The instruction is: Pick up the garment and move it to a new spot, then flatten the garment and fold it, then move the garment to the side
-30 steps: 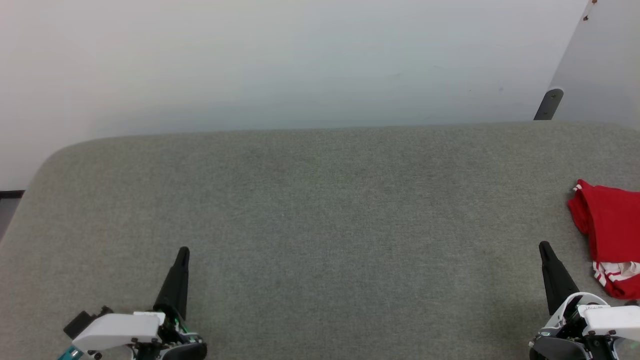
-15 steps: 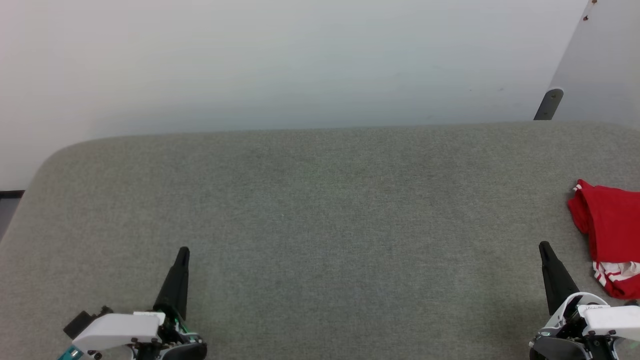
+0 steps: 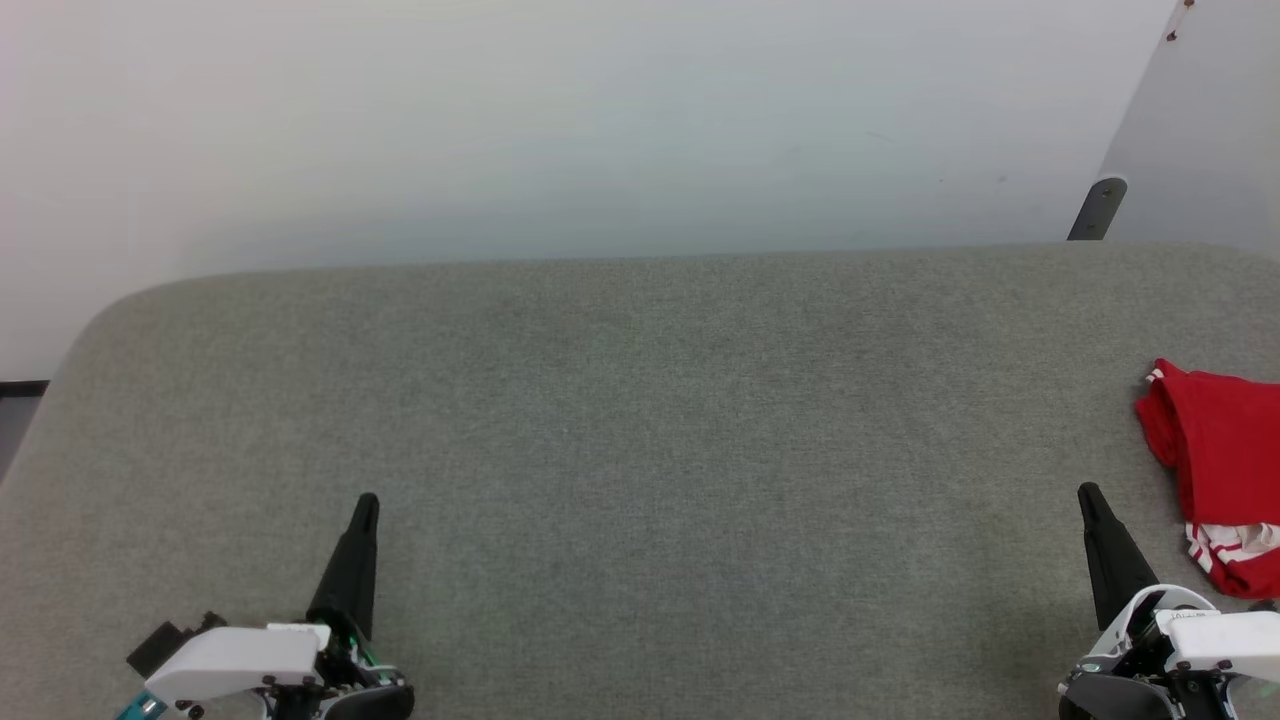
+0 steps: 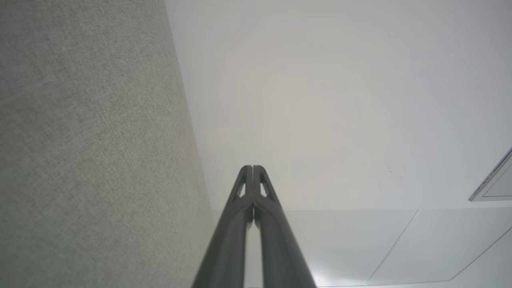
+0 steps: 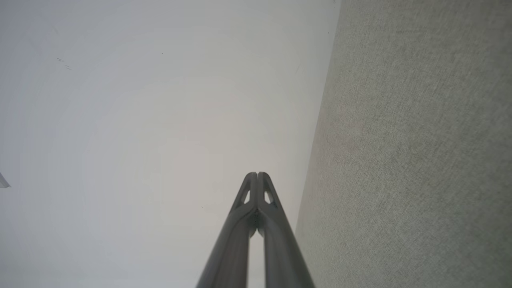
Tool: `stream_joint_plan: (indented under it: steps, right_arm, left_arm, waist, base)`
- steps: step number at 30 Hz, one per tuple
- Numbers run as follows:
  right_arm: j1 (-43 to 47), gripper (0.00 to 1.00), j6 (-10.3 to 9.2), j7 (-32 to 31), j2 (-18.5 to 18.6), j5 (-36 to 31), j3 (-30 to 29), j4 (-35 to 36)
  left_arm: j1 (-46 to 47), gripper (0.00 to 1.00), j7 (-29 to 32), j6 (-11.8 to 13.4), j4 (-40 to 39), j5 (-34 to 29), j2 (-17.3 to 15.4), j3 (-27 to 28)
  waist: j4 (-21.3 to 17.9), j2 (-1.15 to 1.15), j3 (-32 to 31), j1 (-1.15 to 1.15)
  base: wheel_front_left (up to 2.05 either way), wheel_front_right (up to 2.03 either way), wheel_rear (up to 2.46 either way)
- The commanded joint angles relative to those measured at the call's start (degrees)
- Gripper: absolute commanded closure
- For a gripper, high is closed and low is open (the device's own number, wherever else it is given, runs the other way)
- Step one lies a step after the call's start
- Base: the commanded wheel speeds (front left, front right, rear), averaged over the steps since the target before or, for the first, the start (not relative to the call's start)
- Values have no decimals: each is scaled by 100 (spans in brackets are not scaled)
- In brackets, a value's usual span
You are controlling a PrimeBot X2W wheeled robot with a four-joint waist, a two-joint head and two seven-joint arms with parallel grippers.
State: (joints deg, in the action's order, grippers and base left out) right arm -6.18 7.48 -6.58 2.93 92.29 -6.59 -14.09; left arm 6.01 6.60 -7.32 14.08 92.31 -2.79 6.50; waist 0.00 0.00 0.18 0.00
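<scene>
Two grippers rest low at the near corners of the head view. The left gripper [image 3: 364,510] and the right gripper [image 3: 1088,497] each taper to a single dark point, pressed together with nothing between them. They are parked well apart, probably so the broad middle of the grey desk [image 3: 640,420] lies between them as working room. The garment [image 3: 1220,440] lies at the desk's far right, near the right gripper and cut by the picture's edge. It is a bunched or loosely folded red heap with striped trim at its near end, and no lettering shows on the part in view. Lying off to the side like this would suit a shirt waiting to be picked up as well as one folded and set aside. In the left wrist view, that gripper's fingers [image 4: 236,232] meet at the tips, empty, beside the desk's cloth with a pale wall [image 4: 340,100] beyond. The right wrist view matches it, with the fingers [image 5: 234,236] closed on nothing and the cloth alongside.
</scene>
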Motion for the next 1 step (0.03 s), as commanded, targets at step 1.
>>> stream_joint_plan:
  steps: [1]
  right_arm:
    - [-15, 100, 2, -13, -21, 23, 1, 11]
  left_arm:
    - [51, 100, 9, -31, -9, 18, 1, 14]
  waist:
    - [0, 0, 0, 0]
  base:
    - [0, 0, 0]
